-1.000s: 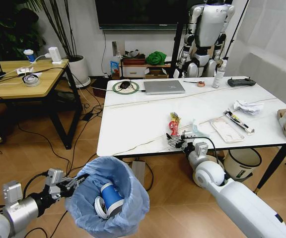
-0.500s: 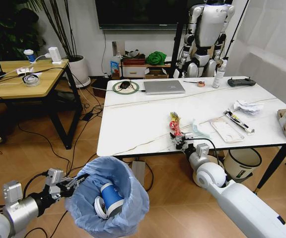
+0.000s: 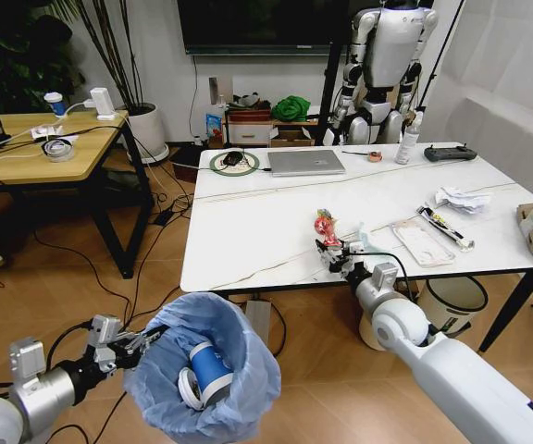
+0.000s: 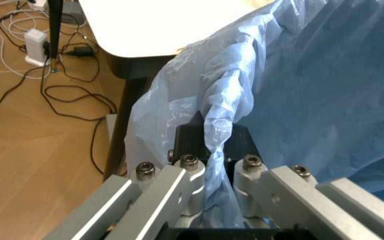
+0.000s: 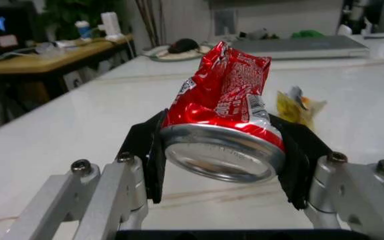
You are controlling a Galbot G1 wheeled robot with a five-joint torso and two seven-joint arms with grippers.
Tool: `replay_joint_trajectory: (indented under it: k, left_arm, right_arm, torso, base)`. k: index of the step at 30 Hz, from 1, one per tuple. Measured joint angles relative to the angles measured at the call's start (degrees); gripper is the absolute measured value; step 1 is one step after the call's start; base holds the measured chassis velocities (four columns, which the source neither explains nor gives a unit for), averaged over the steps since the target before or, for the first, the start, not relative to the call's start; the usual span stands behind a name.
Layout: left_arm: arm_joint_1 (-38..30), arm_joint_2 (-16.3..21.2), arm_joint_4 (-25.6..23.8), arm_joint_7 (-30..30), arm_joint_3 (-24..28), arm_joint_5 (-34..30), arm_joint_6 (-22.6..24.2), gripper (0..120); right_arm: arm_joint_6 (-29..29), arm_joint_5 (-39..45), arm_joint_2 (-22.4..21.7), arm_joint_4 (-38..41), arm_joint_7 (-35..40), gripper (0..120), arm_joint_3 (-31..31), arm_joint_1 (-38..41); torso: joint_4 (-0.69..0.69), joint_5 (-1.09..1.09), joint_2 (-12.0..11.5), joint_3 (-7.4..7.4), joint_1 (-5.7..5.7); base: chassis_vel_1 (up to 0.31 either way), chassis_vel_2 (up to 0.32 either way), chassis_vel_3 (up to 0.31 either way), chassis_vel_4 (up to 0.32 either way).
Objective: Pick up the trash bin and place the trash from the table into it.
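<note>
Now the right gripper clamps a crushed red can just above the table, while the left gripper pinches the trash bin liner beside the table's near edge.

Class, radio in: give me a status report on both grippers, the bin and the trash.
Left gripper shut on trash bin rim, bin off table. Right gripper shut on crushed red can, above tabletop. Yellow wrapper beside; path clear.

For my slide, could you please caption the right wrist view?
Right gripper clamps a crushed red can above the table.
</note>
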Motion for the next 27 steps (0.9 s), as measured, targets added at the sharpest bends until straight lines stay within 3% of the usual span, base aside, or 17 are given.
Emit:
replay_joint_trajectory:
  k: [9,16,27]
  left_arm:
    - [-2.3,1.8,0.0,-2.3,1.8,-3.0,0.5,0]
    - [-3.7,2.5,1.3,-3.1,2.5,-4.7,0.6,0]
    - [-3.7,2.3,1.2,-3.3,1.8,-5.1,0.6,0]
  right_arm:
    - [5.8,4.4,-3.1,2.3,-11.0,45,-3.4,4.2]
    - [10.6,9.9,-5.5,5.7,-23.2,45,-13.9,15.3]
    - [11.5,11.5,-7.7,9.2,-35.9,45,-24.1,22.7]
  torso:
    - [-0.01,0.00,0.0,0.00,0.00]
    - [0.01,-0.01,0.0,0.00,0.00]
    - [0.00,-0.01,0.0,0.00,0.00]
  base:
    - [0.000,0.000,0.000,0.000]
    - [0.000,0.000,0.000,0.000]
    - [0.000,0.000,0.000,0.000]
